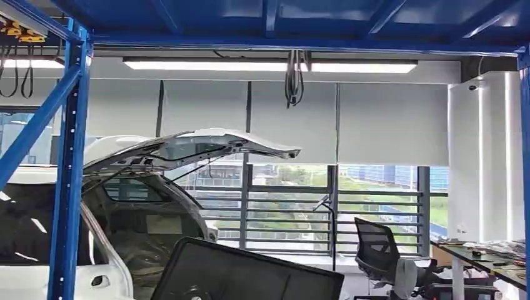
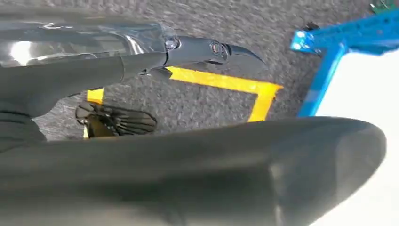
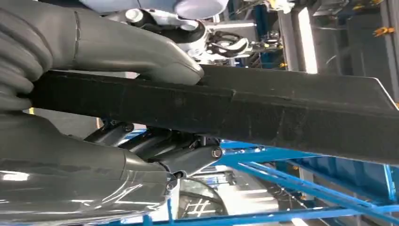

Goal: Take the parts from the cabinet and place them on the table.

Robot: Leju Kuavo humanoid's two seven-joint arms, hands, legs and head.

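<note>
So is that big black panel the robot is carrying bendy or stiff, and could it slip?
Probably stiff: the black panel runs straight past the right hand without drooping. It looks wide and thin, so it may swing or tip if held at one edge. Its surface looks rough and matte, so it probably won't slip easily, and the thumb presses on top.

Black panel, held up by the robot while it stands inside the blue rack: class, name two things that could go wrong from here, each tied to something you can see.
1. The right hand clamps only the edge of the long black panel; most of it juts out unsupported, so it could tilt or slip.
2. The blue rack post and the white car stand close to the panel in the head view; a turn might knock it against them.
</note>
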